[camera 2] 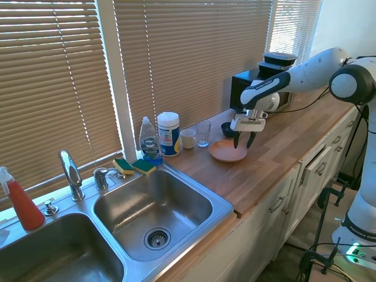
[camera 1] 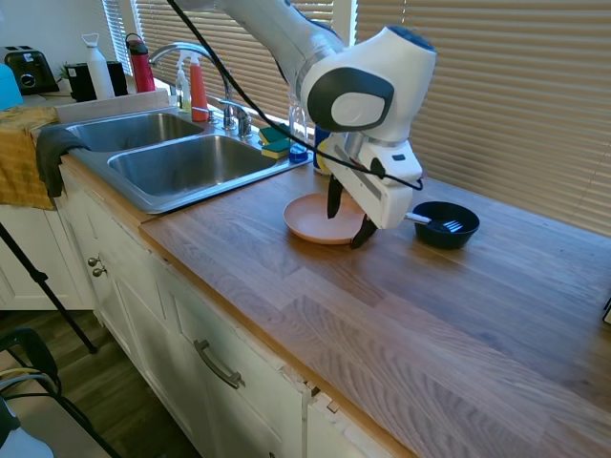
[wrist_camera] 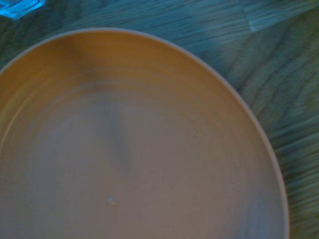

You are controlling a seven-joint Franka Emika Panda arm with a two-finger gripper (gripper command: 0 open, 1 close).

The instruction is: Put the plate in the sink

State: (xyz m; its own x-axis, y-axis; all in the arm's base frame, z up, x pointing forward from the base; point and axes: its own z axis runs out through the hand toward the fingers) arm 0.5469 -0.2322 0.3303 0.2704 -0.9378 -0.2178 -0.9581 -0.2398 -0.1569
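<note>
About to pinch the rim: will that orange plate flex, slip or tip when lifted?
The plate looks like thin, smooth plastic: probably light and stiff, maybe slippery. Held by one edge between the open fingers, its wide shallow body would likely droop.

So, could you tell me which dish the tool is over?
The tool is over the peach-orange plate, not the smaller black bowl beside it.
</note>
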